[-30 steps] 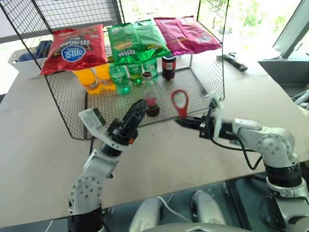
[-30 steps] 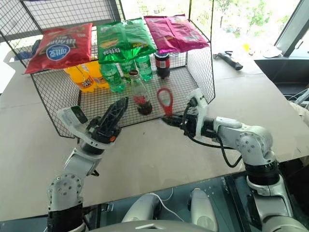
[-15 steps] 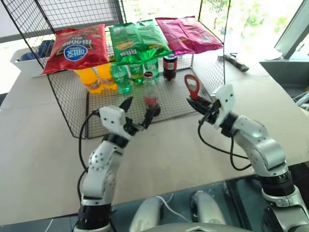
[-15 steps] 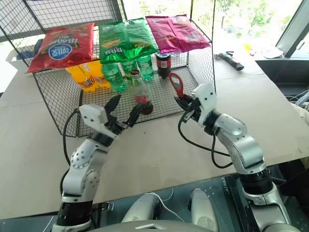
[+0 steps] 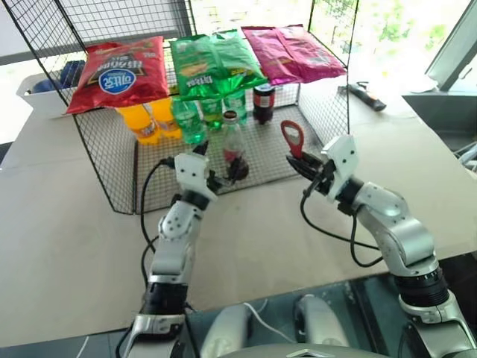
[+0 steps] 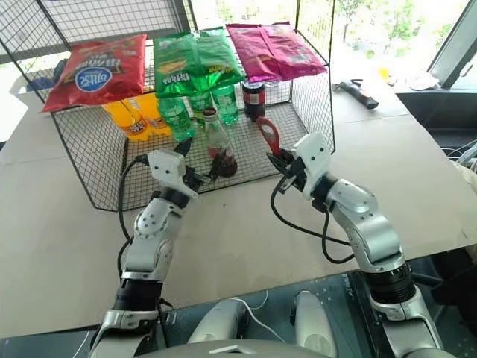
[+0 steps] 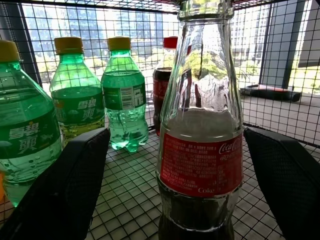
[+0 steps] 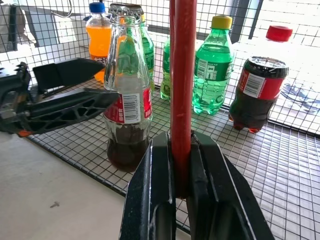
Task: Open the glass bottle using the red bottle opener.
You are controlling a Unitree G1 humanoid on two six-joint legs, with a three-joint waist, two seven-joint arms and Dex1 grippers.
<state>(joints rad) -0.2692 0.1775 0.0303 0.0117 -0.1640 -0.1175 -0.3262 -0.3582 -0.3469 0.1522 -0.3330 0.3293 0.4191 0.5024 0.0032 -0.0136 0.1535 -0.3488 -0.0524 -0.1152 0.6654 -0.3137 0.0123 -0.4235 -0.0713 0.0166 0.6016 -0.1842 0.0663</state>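
One wire rack (image 5: pixel 112 179) carries three snack bags (image 5: pixel 212 63) on top and, on its mesh floor, two orange bottles (image 5: pixel 141 123), three green bottles (image 5: pixel 188 119), one cola bottle (image 5: pixel 261 103) and one glass bottle (image 5: pixel 232 149). The glass bottle stands upright between the spread, empty fingers of the left gripper (image 6: pixel 198 162). The right gripper (image 5: pixel 298 162), beside the rack, is clenched on the red bottle opener (image 5: pixel 293 138), held upright.

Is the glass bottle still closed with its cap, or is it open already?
Still closed: the glass bottle stands upright with a metal cap on its mouth.
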